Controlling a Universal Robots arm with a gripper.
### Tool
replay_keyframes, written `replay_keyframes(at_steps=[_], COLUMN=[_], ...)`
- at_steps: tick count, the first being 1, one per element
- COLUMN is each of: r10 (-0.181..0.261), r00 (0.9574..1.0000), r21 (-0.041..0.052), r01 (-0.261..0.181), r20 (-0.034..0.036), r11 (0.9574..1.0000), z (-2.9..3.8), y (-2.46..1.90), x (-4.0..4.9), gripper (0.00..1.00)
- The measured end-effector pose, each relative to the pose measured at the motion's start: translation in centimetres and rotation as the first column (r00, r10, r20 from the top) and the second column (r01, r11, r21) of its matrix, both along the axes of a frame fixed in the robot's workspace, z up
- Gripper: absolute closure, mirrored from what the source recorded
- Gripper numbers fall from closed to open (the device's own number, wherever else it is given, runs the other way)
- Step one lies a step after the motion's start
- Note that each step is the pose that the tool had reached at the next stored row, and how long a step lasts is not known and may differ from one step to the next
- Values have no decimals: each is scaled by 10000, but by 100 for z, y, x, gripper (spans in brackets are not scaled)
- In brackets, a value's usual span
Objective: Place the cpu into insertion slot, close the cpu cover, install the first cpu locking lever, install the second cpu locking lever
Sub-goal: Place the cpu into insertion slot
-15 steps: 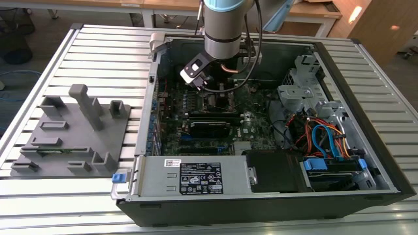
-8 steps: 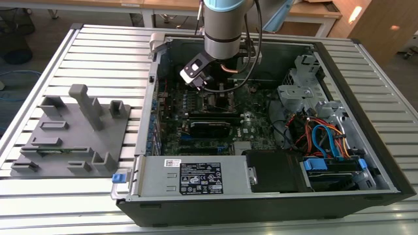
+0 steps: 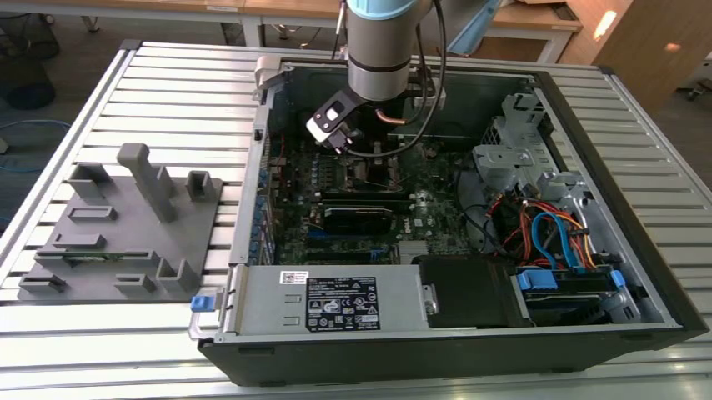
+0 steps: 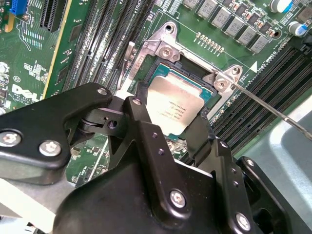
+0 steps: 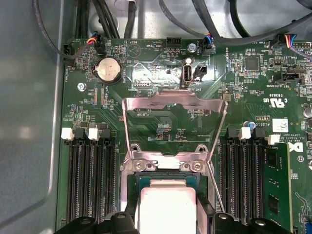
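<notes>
My gripper (image 4: 173, 111) is pinching the cpu (image 4: 170, 100), one finger against each of two opposite edges, so the chip lies straight between my fingertips, not off to either side. It is square, so it has no long axis to speak of. What counts is that its edges run parallel to the silver rim of the slot (image 4: 165, 48), and the chip sits within that rim.

In the first wrist view the cover (image 5: 175, 101) is thrown back, open, on the side of the slot away from my fingers. Its window shows bare board, and a thin lever (image 5: 215, 187) slants along one side of it. Memory slots (image 5: 90, 180) flank the socket on both sides.

I can't see the chip's underside, so I can't tell whether it is resting on the contacts or hanging just above them. My own fingers cover the nearer half of the slot. In the exterior view my wrist hangs low inside the open case (image 3: 623, 275), over the board
</notes>
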State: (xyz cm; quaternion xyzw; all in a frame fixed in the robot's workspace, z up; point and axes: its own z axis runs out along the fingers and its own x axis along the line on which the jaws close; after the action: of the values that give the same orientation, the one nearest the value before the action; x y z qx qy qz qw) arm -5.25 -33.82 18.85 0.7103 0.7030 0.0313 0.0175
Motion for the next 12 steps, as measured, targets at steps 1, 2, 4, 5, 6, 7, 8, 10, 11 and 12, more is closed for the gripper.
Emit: replay_keyframes(at_steps=[1,2,4,5,6,7,8,10,11,12], r10=[1,0,0,0,0,0,0,-1,0,0], r00=[10000,10000,10000,10000,10000,10000,10000,10000,10000,10000], r21=[0,0,-1,-1,-1,-1,3,13,11,8], r01=[-1,0,0,0,0,0,0,1,0,0], r20=[0,0,-1,-1,-1,0,1,8,7,5], r11=[10000,10000,10000,10000,10000,10000,10000,10000,10000,10000], z=[0,0,0,0,-1,-1,-2,-6,-6,-5], y=[0,0,0,0,0,0,0,2,2,2], x=[0,0,0,0,0,0,0,1,1,1], gripper=[46,46,46,46,46,46,45,45,40,40])
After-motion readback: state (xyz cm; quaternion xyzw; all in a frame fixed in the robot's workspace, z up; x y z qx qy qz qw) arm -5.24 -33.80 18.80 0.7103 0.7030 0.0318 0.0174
